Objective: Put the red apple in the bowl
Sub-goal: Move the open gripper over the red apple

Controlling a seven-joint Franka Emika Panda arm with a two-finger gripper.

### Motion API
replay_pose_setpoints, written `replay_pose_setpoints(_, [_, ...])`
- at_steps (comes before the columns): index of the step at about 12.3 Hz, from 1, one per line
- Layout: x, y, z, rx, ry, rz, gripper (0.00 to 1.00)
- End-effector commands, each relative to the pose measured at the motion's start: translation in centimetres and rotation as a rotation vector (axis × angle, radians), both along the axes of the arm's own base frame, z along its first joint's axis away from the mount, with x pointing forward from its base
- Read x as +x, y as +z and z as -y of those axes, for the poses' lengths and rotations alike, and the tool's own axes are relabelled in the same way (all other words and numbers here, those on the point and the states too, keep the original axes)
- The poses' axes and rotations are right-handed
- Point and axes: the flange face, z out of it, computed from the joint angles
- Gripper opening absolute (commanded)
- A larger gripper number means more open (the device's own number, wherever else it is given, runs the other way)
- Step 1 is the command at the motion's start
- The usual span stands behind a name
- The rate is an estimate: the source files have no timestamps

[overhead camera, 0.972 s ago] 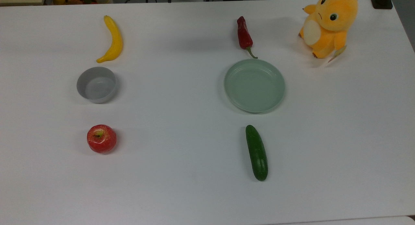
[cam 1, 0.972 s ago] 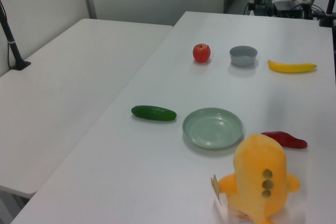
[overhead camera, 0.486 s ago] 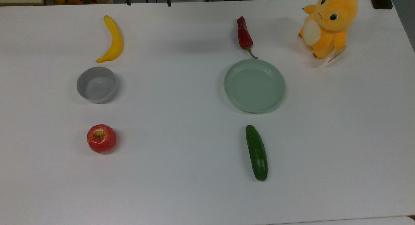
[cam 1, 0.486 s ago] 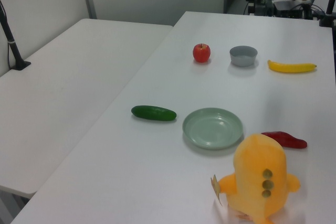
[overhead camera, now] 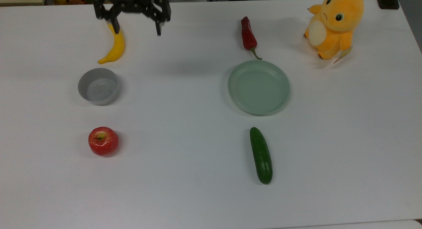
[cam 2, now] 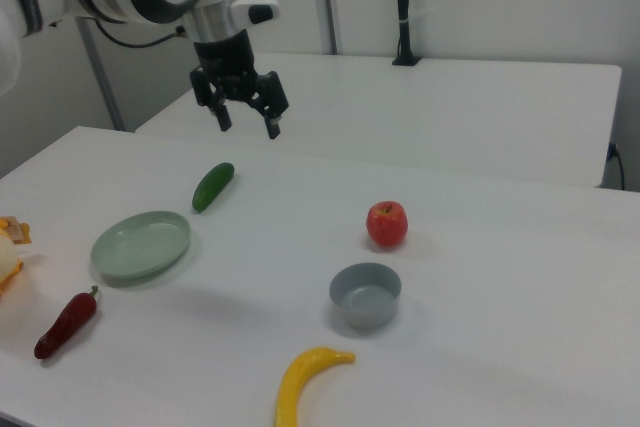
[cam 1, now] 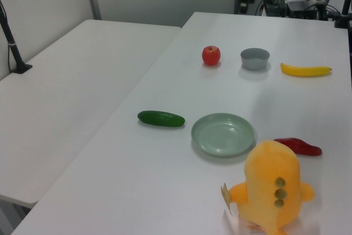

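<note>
The red apple [overhead camera: 103,141] sits on the white table at the top view's lower left, with its stem dimple facing up. The empty light-grey bowl [overhead camera: 98,86] stands just above it in the top view. In the left view the apple [cam 1: 211,55] is just left of the bowl [cam 1: 255,58]. In the right view the apple [cam 2: 387,224] lies just behind the bowl [cam 2: 366,295]. My gripper [overhead camera: 136,29] hangs open and empty at the top view's upper edge, beyond the bowl and over the banana's far end. In the right view the gripper [cam 2: 248,125] is high above the table.
A yellow banana [overhead camera: 114,41] lies beyond the bowl. A red chili pepper [overhead camera: 248,33], a pale-green plate [overhead camera: 258,87] and a green cucumber [overhead camera: 261,155] line up right of centre in the top view. An orange plush toy [overhead camera: 333,24] sits at the top view's upper right.
My gripper has come into the top view from its upper edge and now covers the banana's far tip. The apple, the bowl and the other things have not moved.
</note>
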Motion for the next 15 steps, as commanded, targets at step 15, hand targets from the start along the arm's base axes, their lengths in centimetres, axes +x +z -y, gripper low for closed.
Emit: replay_pose_setpoints(15, [12.1,-18.0,7.2,-0.052,-0.038,0.396,1.00])
